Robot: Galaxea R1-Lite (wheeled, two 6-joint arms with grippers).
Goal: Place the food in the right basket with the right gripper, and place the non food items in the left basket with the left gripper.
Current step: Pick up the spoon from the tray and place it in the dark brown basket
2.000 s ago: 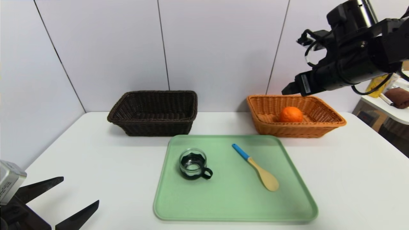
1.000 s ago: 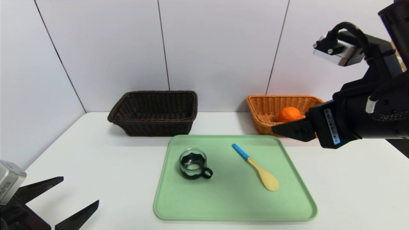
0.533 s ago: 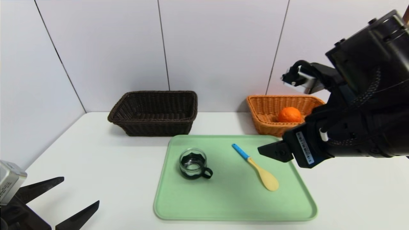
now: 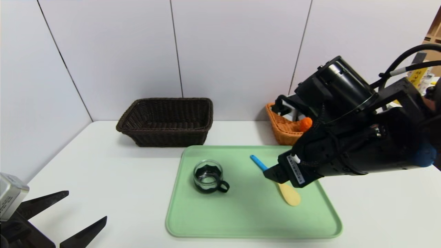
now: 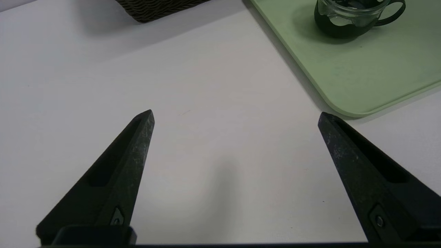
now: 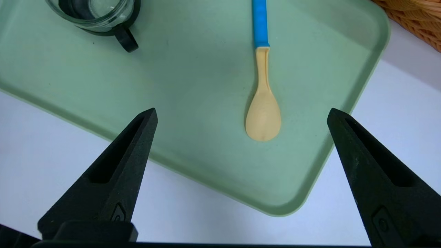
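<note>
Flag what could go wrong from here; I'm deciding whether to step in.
The empty right tool hovers over the beige spoon with blue handle, a left-basket item, so it might grab the wrong thing. The clear glass cup with black base stands upright, its black handle sticking out; a careless left-tool approach could tip it.

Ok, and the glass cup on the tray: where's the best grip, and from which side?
Probably the round body of the cup, from above, left gripper fingers either side of the wall. It stands upright, mouth up, and its handle juts toward the robot and its right, so I'd keep the fingers off that side.
</note>
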